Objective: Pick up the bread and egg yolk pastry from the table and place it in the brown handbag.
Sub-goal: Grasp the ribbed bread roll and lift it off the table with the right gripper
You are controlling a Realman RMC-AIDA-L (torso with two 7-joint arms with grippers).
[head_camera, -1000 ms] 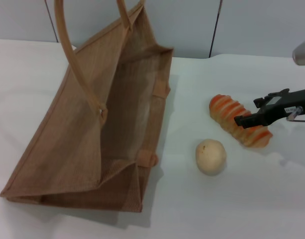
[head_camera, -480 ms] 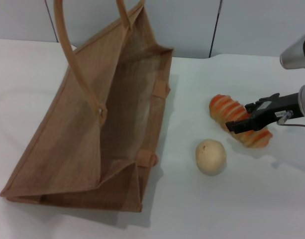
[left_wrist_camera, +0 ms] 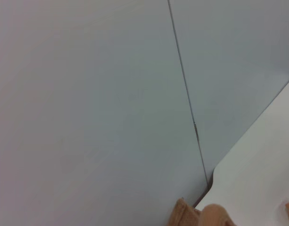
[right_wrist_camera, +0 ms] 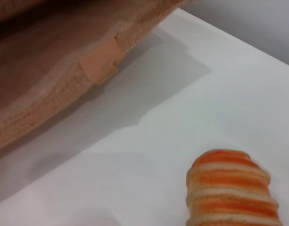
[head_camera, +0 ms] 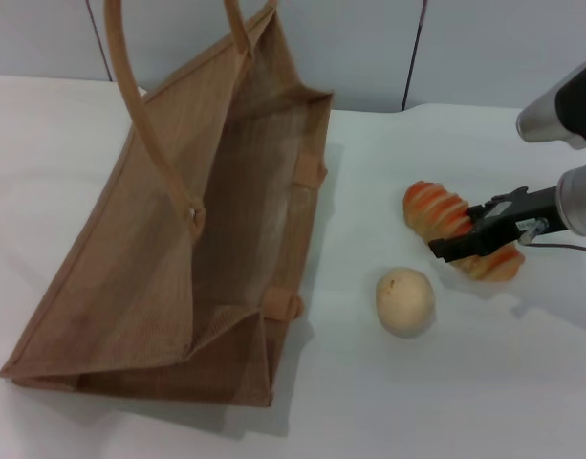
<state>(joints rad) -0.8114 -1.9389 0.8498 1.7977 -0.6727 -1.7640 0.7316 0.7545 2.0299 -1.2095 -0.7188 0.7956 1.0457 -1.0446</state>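
Note:
The bread (head_camera: 434, 212), a striped orange and cream loaf, lies on the white table at the right. It also fills the lower corner of the right wrist view (right_wrist_camera: 233, 188). My right gripper (head_camera: 462, 243) reaches in from the right, low over the loaf's middle. One black finger crosses in front of the loaf and the jaws look open around it. The egg yolk pastry (head_camera: 405, 300), a pale round ball, sits on the table a little nearer than the loaf and towards the bag. The brown handbag (head_camera: 159, 258) lies tilted at the left, mouth open towards the foods. My left gripper is out of view.
The white table (head_camera: 465, 402) ends at a grey panelled wall (head_camera: 484, 48) behind. The bag's long handles (head_camera: 140, 105) rise at the upper left. The right wrist view shows the bag's edge (right_wrist_camera: 54, 70). A bag corner (left_wrist_camera: 201, 217) shows in the left wrist view.
My right gripper has moved slightly left and lower over the bread, its finger still crossing in front of the loaf. The bread, the pastry and the bag have not moved.

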